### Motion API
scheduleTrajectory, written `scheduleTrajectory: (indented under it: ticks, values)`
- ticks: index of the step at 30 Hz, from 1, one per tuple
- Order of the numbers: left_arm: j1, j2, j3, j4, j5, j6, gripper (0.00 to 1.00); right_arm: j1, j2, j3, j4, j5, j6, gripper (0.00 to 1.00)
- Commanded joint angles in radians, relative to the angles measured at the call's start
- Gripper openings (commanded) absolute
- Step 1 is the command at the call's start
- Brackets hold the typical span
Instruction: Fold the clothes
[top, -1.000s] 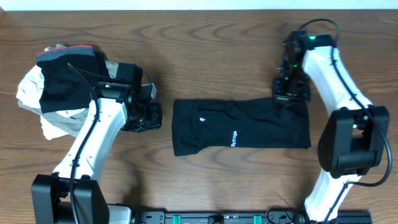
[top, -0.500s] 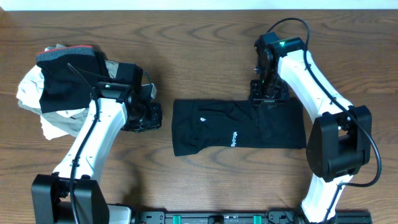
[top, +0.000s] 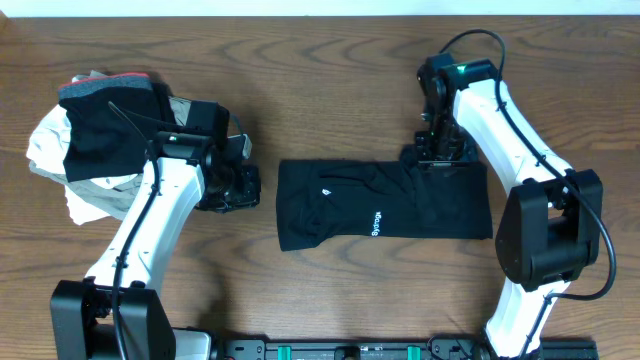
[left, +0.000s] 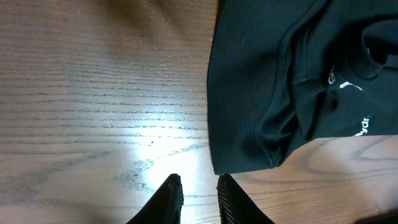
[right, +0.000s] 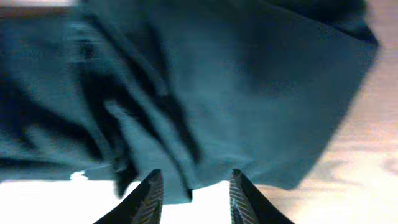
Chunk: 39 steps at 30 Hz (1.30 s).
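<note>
Overhead: tips of right gripper (top: 438, 157) hidden under right arm (top: 500, 120), so can't tell if they touch the clothes (top: 385, 205). Same w/ left gripper (top: 237, 186): tips buried under its own blk body. White lettering (top: 376, 221) too small to read; logo (top: 327, 192) just a speck. Pile of garments (top: 60, 165) nr far-left corner of table (top: 330, 60): lower layers covered by plain black piece (top: 105, 130), and left arm (top: 150, 220) crosses part of it. Both arm bases cut off at bottom.

Right wrist view: all blurred, cloth runs off top & left, folds unclear.

Left wrist view: cloth runs off top & right, lettering clipped at right, fingers (left: 169, 200) cut at bottom.
</note>
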Motion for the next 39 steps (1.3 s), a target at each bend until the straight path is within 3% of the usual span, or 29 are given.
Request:
scheduleTrajectory:
  ticks: [1, 10, 22, 31, 39]
  values:
    - [0.0, -0.008, 0.013, -0.003, 0.005, -0.005, 0.23, -0.008, -0.014, -0.051, 0.021, 0.093, 0.072, 0.31]
    - [0.0, -0.008, 0.013, -0.003, 0.005, -0.005, 0.23, -0.004, -0.014, -0.249, 0.151, 0.066, 0.061, 0.29]
    - [0.0, -0.008, 0.013, -0.003, 0.005, -0.005, 0.23, 0.012, -0.014, -0.254, 0.191, -0.079, -0.086, 0.28]
    - [0.0, -0.008, 0.013, -0.003, 0.005, -0.005, 0.23, 0.039, -0.014, -0.254, 0.261, -0.475, -0.428, 0.29]
    - [0.0, -0.008, 0.013, -0.004, 0.005, -0.005, 0.23, 0.041, -0.014, -0.254, 0.299, -0.526, -0.446, 0.31]
